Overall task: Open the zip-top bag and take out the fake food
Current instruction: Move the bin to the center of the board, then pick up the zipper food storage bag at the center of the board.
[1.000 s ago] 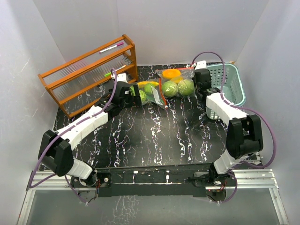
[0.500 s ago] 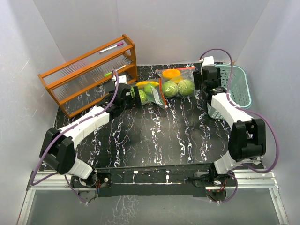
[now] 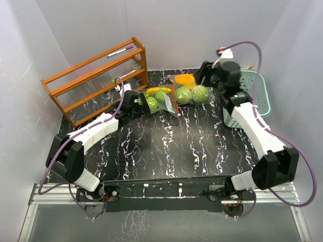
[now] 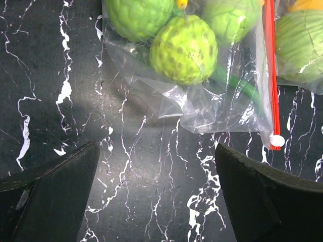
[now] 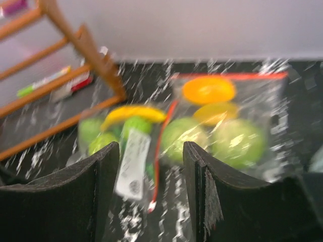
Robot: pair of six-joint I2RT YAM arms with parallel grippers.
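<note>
Right tool [image 5: 151,149] lifted clear of zip-top bag [image 3: 191,88], its wrist view motion-blurred

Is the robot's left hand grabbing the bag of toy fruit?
No, the left gripper is wide open over the table, and the zip-top bag lies just beyond its fingertips, not between them.

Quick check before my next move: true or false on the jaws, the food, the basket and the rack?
1. On the left gripper the jaws stand open and empty. True.
2. The fake food is already out of the zip-top bags. False: it is inside them.
3. The teal basket sits at the right rear. True.
4. The wooden rack stands beside the basket. False: it is at the left rear.
5. On the right gripper the jaws clamp a bag. False: they are apart, holding nothing.
</note>
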